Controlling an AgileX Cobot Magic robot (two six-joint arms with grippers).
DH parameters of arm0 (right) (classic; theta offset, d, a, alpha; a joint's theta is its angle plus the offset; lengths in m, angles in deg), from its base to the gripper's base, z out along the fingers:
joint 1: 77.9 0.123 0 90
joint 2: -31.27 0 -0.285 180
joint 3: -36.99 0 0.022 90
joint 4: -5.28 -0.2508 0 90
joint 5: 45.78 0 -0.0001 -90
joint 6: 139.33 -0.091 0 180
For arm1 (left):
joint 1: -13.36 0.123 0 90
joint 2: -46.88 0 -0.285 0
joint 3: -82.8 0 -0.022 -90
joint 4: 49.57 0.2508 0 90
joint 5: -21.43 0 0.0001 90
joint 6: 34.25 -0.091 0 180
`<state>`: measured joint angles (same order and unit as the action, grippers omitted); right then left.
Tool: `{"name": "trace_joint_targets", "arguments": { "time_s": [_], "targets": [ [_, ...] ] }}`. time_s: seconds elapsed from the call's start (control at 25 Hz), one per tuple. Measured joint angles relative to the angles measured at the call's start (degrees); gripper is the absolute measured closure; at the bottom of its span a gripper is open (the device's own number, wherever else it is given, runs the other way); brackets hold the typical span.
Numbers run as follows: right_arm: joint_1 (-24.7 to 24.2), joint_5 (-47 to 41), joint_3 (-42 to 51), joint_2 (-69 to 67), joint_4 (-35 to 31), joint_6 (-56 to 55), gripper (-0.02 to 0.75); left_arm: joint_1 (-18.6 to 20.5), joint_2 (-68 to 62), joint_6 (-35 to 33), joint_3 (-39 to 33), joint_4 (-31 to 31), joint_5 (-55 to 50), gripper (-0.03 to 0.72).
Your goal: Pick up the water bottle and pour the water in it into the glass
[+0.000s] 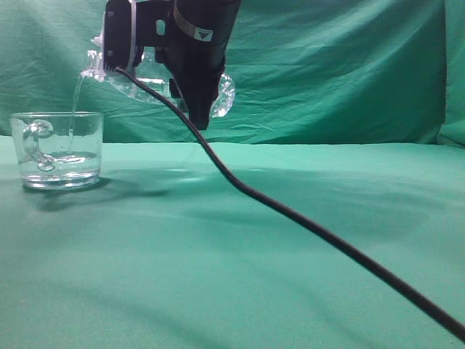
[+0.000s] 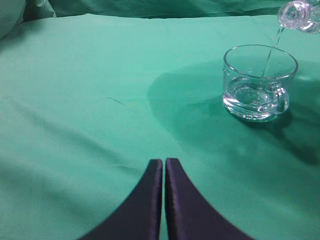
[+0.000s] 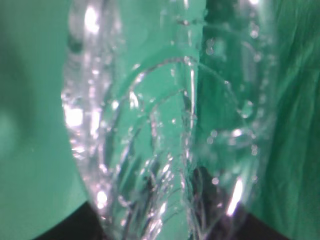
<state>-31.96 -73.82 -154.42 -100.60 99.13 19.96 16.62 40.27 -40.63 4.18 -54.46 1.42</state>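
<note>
The clear water bottle (image 1: 221, 93) is held tipped on its side above the table, neck (image 1: 93, 67) pointing left over the glass (image 1: 58, 149). My right gripper (image 1: 189, 87) is shut on the bottle's body; the bottle fills the right wrist view (image 3: 170, 130) and hides the jaws. A thin stream of water (image 1: 76, 98) falls from the neck into the glass, which holds a shallow pool. In the left wrist view the glass (image 2: 260, 82) stands at the upper right with the bottle's mouth (image 2: 295, 14) above it. My left gripper (image 2: 164, 162) is shut and empty, away from the glass.
A green cloth (image 1: 290, 240) covers the table and hangs as a backdrop. A black cable (image 1: 312, 227) runs from the right arm down across the table to the front right.
</note>
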Motion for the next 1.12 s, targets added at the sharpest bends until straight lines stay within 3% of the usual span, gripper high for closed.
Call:
{"name": "trace_joint_targets", "arguments": {
  "time_s": [0.56,0.72,0.84,1.12],
  "targets": [
    [-1.7,4.7,0.1,7.8,-25.9,-30.3,0.440,0.0,0.0,0.0,0.0,0.0,0.0,0.688],
    [-5.7,12.4,6.0,16.6,-28.7,-35.6,0.440,0.0,0.0,0.0,0.0,0.0,0.0,0.688],
    [-10.1,23.4,14.0,23.3,-28.6,-39.1,0.440,0.0,0.0,0.0,0.0,0.0,0.0,0.688],
    [-23.3,41.7,29.4,32.5,-27.3,-39.9,0.440,0.0,0.0,0.0,0.0,0.0,0.0,0.688]
  ]
}}
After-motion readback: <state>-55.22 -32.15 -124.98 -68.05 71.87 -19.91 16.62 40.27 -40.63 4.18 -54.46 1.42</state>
